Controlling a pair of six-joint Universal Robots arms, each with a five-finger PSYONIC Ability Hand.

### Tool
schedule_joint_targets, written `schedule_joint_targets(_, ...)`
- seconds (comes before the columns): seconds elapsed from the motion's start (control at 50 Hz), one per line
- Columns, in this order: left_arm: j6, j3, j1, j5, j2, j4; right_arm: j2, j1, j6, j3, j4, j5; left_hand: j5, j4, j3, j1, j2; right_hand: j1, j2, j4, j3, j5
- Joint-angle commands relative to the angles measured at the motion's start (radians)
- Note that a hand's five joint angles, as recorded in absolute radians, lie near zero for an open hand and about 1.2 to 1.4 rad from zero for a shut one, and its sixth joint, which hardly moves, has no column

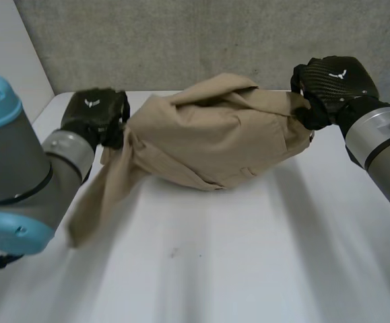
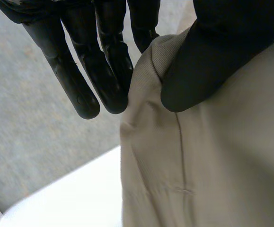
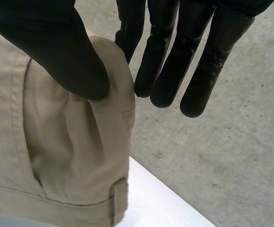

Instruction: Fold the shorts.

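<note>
Our left hand (image 1: pixel 95 114) and right hand (image 1: pixel 326 84) each pinch one end of the beige cotton shorts (image 1: pixel 215 138), strung crosswise along the white tabletop (image 1: pixel 248 256) at its far edge.

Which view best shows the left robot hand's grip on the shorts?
Left wrist view: the left robot hand pinches the shorts, thumb against fingers. Head view shows its back; right wrist view shows the right robot hand.

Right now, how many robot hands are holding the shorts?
2. The left robot hand pinches the shorts at their left edge; the right robot hand pinches their right edge, both lifted off the table.
</note>
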Motion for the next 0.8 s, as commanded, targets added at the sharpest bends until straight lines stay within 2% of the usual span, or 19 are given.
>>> schedule_joint_targets(0.02,-0.033,-0.158,-0.015,0.052,0.020,-0.015,0.109,0.055,0.000,-0.024,-0.001,0.009,0.259,0.197,0.210,0.290,0.205,0.451,0.221,0.209,0.219,0.239)
schedule_joint_targets(0.1,-0.077,-0.239,-0.068,0.051,0.022,-0.047,0.155,0.064,-0.006,-0.045,-0.001,0.021,0.259,0.197,0.210,0.290,0.205,0.451,0.221,0.209,0.219,0.239)
schedule_joint_targets(0.18,-0.103,-0.282,-0.115,0.044,0.029,-0.086,0.165,0.066,-0.003,-0.045,-0.002,0.014,-0.200,-0.262,-0.249,-0.169,-0.254,0.451,0.221,0.209,0.219,0.239)
schedule_joint_targets(0.2,-0.103,-0.284,-0.119,0.038,0.044,-0.099,0.163,0.067,-0.003,-0.044,-0.002,0.010,-0.489,-0.551,-0.538,-0.458,-0.544,0.451,0.221,0.209,0.219,0.239)
schedule_joint_targets(0.28,-0.102,-0.269,-0.110,0.012,0.118,-0.106,0.154,0.081,-0.009,-0.022,-0.007,-0.008,-0.814,-0.877,-0.863,-0.783,-0.869,0.451,0.221,0.209,0.219,0.239)
schedule_joint_targets(0.38,-0.105,-0.200,-0.073,0.004,0.184,-0.066,0.134,0.124,-0.026,0.024,-0.005,-0.062,-0.836,-0.898,-0.884,-0.804,-0.890,0.451,0.221,0.209,0.219,0.239)
schedule_joint_targets(0.5,-0.103,-0.103,-0.095,0.027,0.178,-0.050,0.091,0.133,-0.132,0.125,-0.010,-0.131,-0.827,-0.889,-0.876,-0.795,-0.881,0.451,0.221,0.209,0.219,0.239)
schedule_joint_targets(0.58,-0.103,-0.001,-0.116,0.087,0.051,-0.061,0.071,0.135,-0.206,0.173,-0.010,-0.146,-0.835,-0.898,-0.884,-0.804,-0.890,0.451,0.221,0.209,0.219,0.239)
schedule_joint_targets(0.66,-0.103,0.098,-0.154,0.124,-0.070,-0.098,0.045,0.133,-0.216,0.194,-0.011,-0.144,-0.833,-0.895,-0.882,-0.801,-0.887,0.451,0.221,0.209,0.219,0.239)
schedule_joint_targets(0.8,-0.103,0.245,-0.197,0.127,-0.271,-0.208,0.040,0.132,-0.215,0.197,-0.010,-0.138,-0.836,-0.898,-0.884,-0.804,-0.890,0.451,0.221,0.209,0.219,0.239)
